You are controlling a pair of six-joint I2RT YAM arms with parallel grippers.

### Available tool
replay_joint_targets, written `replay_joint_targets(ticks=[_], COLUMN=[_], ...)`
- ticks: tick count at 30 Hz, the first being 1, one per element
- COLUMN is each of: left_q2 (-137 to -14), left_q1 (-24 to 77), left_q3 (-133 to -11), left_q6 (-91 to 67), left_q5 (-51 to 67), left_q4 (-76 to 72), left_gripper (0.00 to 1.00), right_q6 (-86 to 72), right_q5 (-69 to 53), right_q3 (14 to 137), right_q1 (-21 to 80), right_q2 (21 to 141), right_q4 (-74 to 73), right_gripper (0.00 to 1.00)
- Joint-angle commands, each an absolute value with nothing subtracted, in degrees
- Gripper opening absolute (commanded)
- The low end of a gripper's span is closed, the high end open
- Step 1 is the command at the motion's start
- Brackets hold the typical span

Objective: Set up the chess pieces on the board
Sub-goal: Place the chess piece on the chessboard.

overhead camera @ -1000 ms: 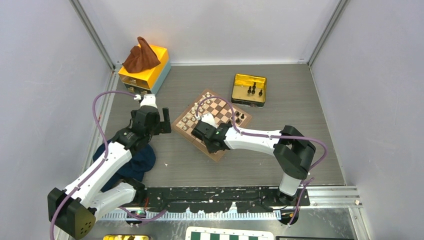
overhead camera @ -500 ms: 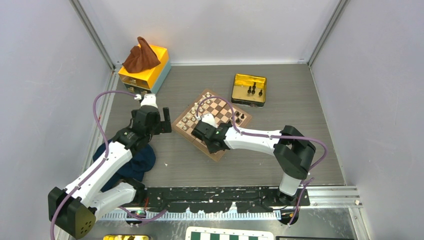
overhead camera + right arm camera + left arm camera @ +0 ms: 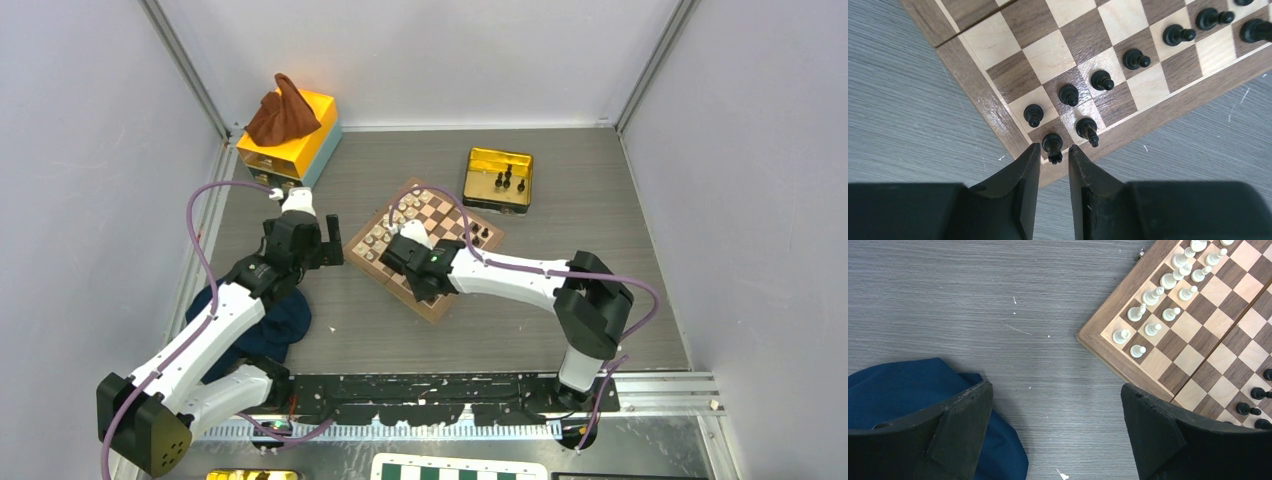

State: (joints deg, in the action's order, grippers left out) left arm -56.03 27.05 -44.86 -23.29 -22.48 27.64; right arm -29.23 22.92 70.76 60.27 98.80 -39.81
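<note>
The wooden board (image 3: 425, 210) lies at the table's middle, with cream pieces (image 3: 1153, 310) along its left side. Several black chess pieces (image 3: 1098, 80) stand in rows by its near right edge. My right gripper (image 3: 1054, 149) hangs low over the board's near corner (image 3: 1013, 135), open by a narrow gap. A black rook (image 3: 1052, 143) stands on the corner square between the fingertips, apart from both. In the top view the right gripper (image 3: 418, 280) is mostly hidden under its wrist. My left gripper (image 3: 1057, 390) is wide open and empty over bare table, left of the board.
A gold tin (image 3: 499, 160) behind the board holds more black pieces (image 3: 507, 180). A blue cloth (image 3: 908, 385) lies under the left arm. A yellow box with a brown cloth (image 3: 290, 130) sits at the back left. A green-and-white board (image 3: 460, 468) shows at the near edge.
My right gripper's jaws have parted a little around the rook, and the wrist has shifted slightly left. The left arm has not moved.
</note>
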Motion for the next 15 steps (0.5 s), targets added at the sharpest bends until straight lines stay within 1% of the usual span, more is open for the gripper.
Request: replay_joint_targets(ticks=[1, 3, 5, 10, 15], left_q2=[-55.65, -55.42, -55.24, -55.20, -55.36], left_q1=[27.07, 27.07, 27.07, 27.07, 27.07], left_q3=[-45.06, -45.01, -45.00, -45.09, -45.09], left_q6=[-22.59, -22.58, -22.46, -22.16, -22.15], left_q5=[-23.31, -23.66, -23.87, -24.12, -23.95], left_q4=[24.96, 25.01, 24.96, 24.87, 25.10], left_gripper=[1.00, 1.00, 1.00, 1.00, 1.00], right_q6=[-28.64, -27.69, -26.36, -24.46, -21.30], right_q5=[26.60, 29.46, 31.29, 30.46, 29.77], right_q3=[75.98, 78.47, 81.38, 85.78, 89.34], right_q1=[60.62, 60.33, 58.30, 49.03, 40.51], right_q2=[92.84, 92.31, 92.69, 94.67, 98.71], right_q4=[-40.76, -41.50, -42.48, -40.80, -38.07], right_gripper=[0.35, 0.38, 0.38, 0.39, 0.49])
